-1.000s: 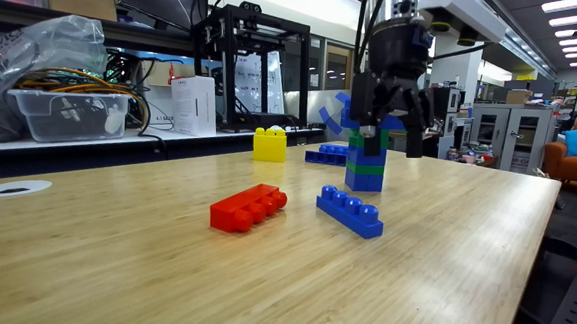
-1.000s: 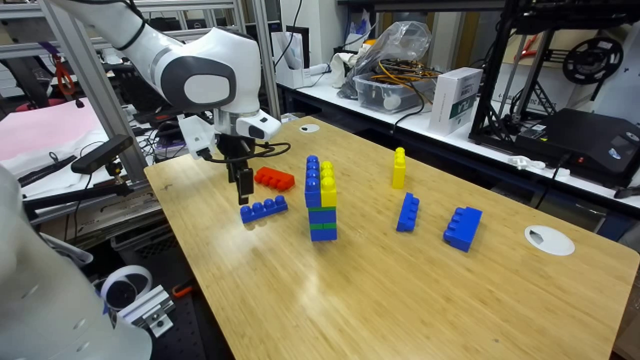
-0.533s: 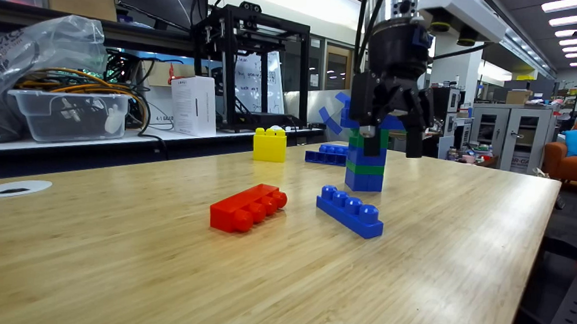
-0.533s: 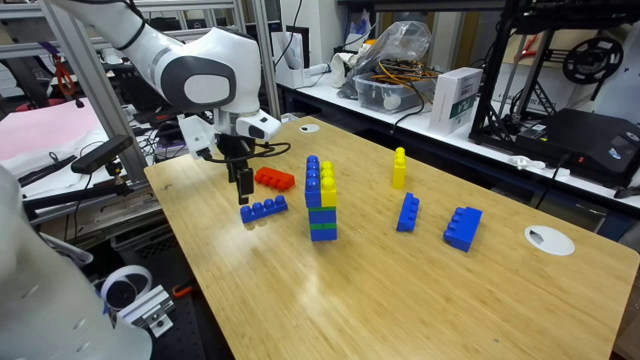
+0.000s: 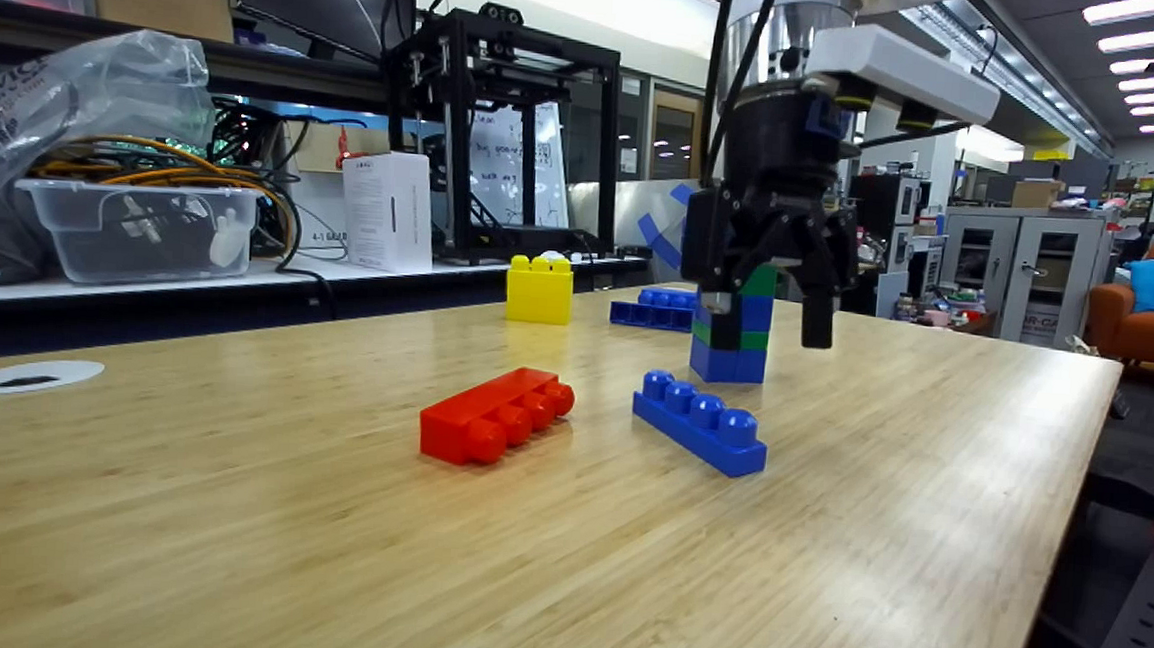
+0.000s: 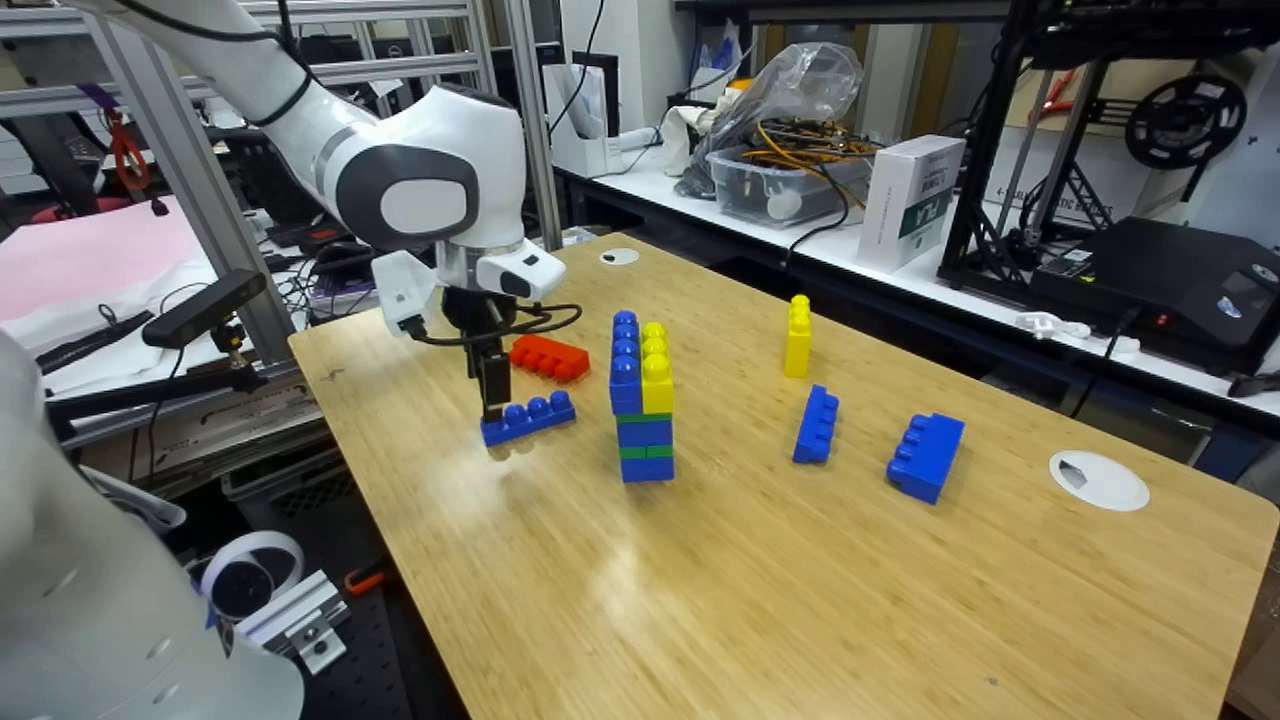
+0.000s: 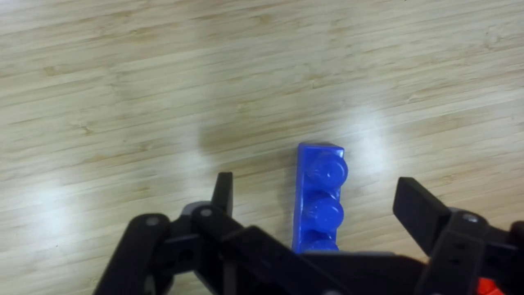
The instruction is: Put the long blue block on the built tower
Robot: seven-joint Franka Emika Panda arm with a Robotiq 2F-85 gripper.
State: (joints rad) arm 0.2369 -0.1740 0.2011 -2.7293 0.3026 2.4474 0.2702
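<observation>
The pincer [image 5: 771,344] hangs over the desk [image 6: 820,580] with its jaws spread wide, and the wrist view shows the long blue block [image 7: 317,196] below, in line with the gap between them. That block lies flat, studs up, a little apart from the built tower [image 6: 645,433], which stands upright with blue and yellow studs along its top. A red brick [image 6: 550,358] rests on its side near the block.
</observation>
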